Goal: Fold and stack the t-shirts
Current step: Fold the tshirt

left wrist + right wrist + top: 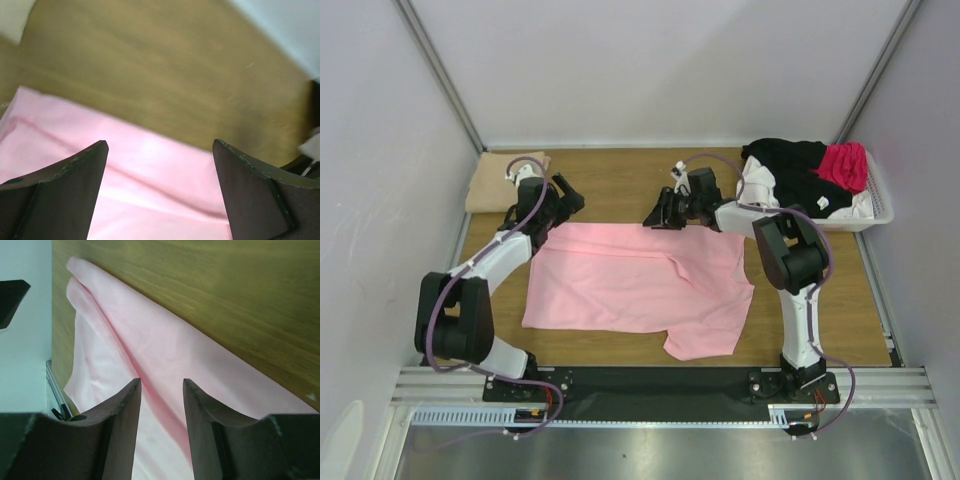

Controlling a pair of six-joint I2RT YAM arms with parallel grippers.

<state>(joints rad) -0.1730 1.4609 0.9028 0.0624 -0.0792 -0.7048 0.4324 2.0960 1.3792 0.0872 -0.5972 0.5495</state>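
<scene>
Pink soft cloth t-shirt (630,285) is lying half-folded in the middle of the table (620,180); light and limp, it probably needs pinching at its far corners. Left tool (160,145) is hovering spread wide; right tool (161,382) is hovering half-spread, gripping nothing.

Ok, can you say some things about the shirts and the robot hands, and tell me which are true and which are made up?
1. The pink t-shirt lies spread out on the table. True.
2. The tan t-shirt sits on top of the pink t-shirt. False: it lies folded at the table's far left corner, apart from it.
3. The left gripper is open. True.
4. The white basket is empty. False: the white basket holds a black t-shirt, a magenta t-shirt and a white t-shirt.
</scene>
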